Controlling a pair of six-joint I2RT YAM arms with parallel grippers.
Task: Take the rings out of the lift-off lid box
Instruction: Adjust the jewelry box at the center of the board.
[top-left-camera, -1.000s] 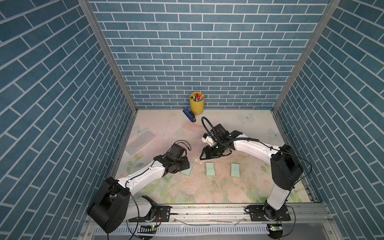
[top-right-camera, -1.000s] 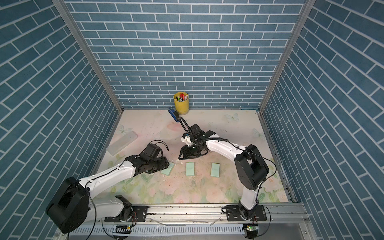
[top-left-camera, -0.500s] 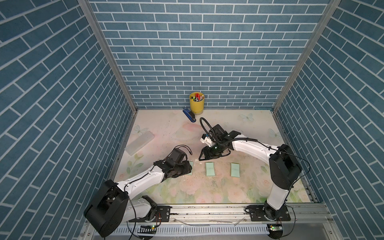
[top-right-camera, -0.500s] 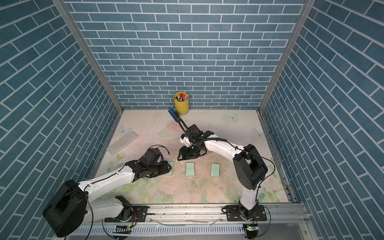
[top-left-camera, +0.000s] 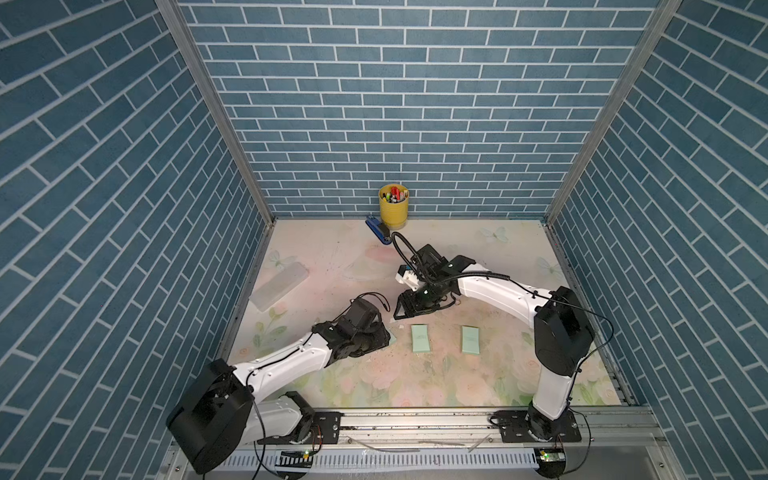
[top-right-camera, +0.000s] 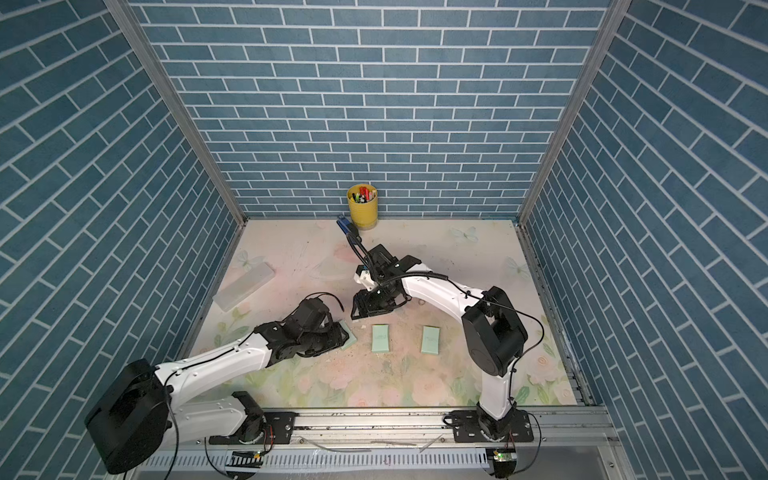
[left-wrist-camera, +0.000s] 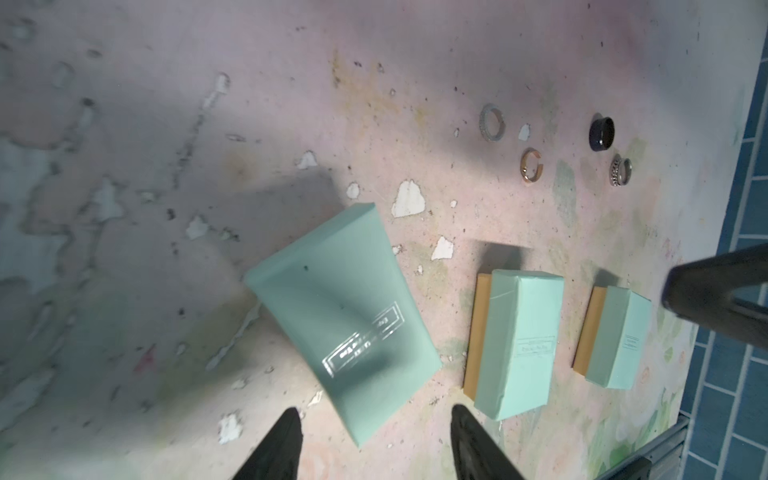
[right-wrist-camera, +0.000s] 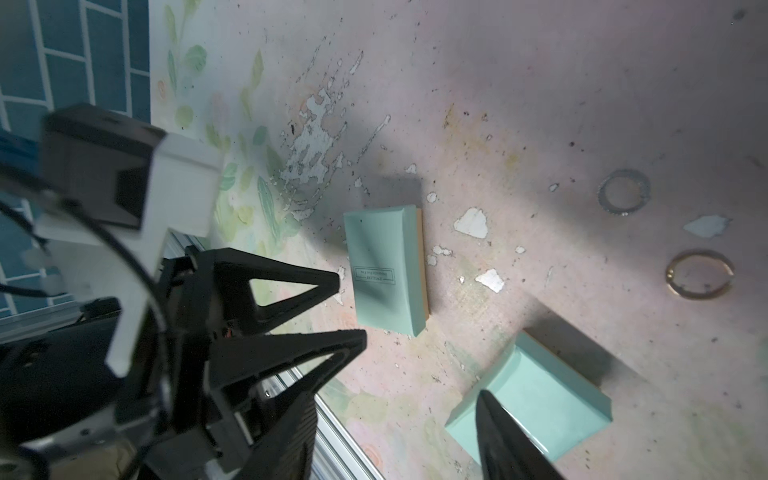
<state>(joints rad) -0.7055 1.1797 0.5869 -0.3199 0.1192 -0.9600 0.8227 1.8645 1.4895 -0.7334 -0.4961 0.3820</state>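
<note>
- The room is closed in on three sides by blue brick walls.
- The table is covered with a flower print, which is scratched and chipped white in many spots.
- A clear block, a yellow cup of pens and a blue thing are set well apart from the work.
- The left tool is held open just short of the tilted box, which is not yet squeezed.
- The right tool is held open too, and nothing is gripped in it.
- The middle box and the far box are laid side by side, and lids are seen on all three boxes.
- Four rings are already laid out on the table near those two boxes: a pale ring, a gold ring, a black ring and a grey ring.
- The job is judged to be partly done, but what is left inside the boxes cannot be seen.
</note>
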